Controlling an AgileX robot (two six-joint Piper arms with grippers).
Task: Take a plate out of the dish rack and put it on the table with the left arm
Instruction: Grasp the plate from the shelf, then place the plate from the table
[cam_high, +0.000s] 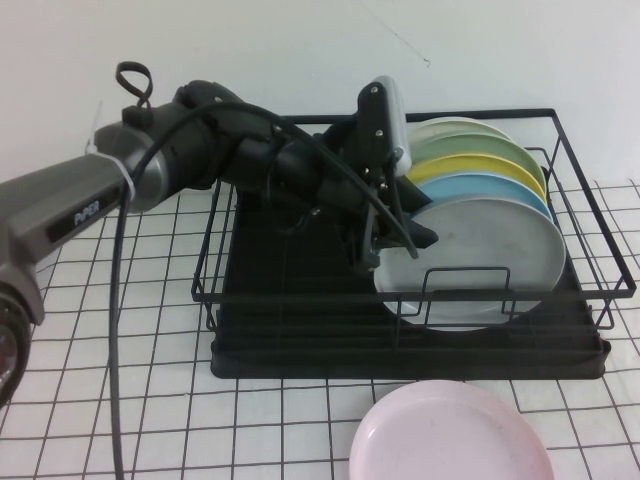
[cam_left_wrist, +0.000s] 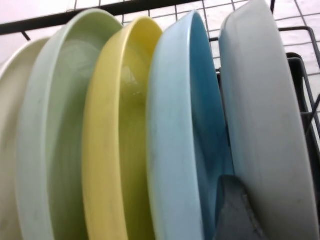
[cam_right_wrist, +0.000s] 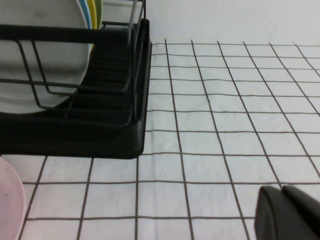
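Observation:
The grey-white plate (cam_high: 480, 260) stands on edge as the front plate in the black wire dish rack (cam_high: 300, 310). My left arm reaches into the rack from the left. My left gripper (cam_high: 405, 238) straddles that plate's left rim: one finger lies on its front face. In the left wrist view the other finger (cam_left_wrist: 235, 210) sits between the light blue plate (cam_left_wrist: 175, 150) and the grey-white plate (cam_left_wrist: 270, 125), pressed against the latter. My right gripper (cam_right_wrist: 287, 210) is shut and empty, low over the gridded table (cam_right_wrist: 225, 100) to the right of the rack (cam_right_wrist: 120, 125).
Behind the grey-white plate stand a blue (cam_high: 480, 187), a yellow (cam_high: 460, 165), a pale green (cam_high: 450, 143) and a cream plate. A pink plate (cam_high: 450, 435) lies flat on the table in front of the rack. The gridded table (cam_high: 100, 400) extends to the left.

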